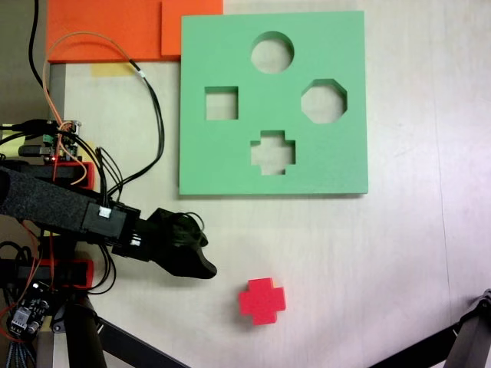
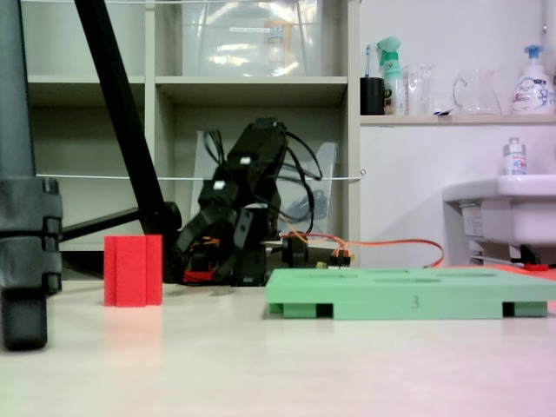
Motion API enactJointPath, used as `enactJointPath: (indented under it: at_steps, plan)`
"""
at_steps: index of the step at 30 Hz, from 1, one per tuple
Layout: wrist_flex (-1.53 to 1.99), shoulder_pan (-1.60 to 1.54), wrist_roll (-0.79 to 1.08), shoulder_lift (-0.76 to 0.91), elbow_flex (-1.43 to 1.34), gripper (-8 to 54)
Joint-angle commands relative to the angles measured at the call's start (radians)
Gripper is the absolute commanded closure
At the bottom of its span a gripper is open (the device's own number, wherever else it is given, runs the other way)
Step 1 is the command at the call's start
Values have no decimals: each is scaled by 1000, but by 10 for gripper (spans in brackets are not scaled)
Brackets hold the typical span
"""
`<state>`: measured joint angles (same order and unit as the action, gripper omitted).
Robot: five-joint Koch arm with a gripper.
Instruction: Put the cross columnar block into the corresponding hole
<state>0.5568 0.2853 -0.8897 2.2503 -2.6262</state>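
Note:
The cross columnar block (image 1: pixel 261 300) is a small bright red foam piece standing upright on the pale table, and it also shows at the left in the low fixed view (image 2: pixel 133 270). The corresponding hole (image 1: pixel 273 152) is the plus-shaped cutout near the front edge of the green foam board (image 1: pixel 230 161), which lies flat (image 2: pixel 408 300). My black gripper (image 1: pixel 207 264) sits low over the table, left of the block and a short gap away from it, below the board's lower left corner. Its jaws merge into one dark mass (image 2: pixel 246 261). Nothing shows between them.
The board also has round (image 1: pixel 272 52), square (image 1: pixel 221 103) and octagonal (image 1: pixel 323 100) cutouts. Orange foam sheets (image 1: pixel 115 31) lie at the back left. Cables and a circuit board (image 1: pixel 61 138) crowd the arm's base. Black tripod legs (image 1: pixel 468 337) stand at the front corners.

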Motion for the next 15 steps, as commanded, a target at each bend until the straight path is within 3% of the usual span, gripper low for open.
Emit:
enactJointPath:
  at_steps: [1,8,15]
  plan:
    - [124,17,-126,71,69,176]
    - [465,-11,-268,41,434,192]
    - [733,-29,-322,-230,873,190]
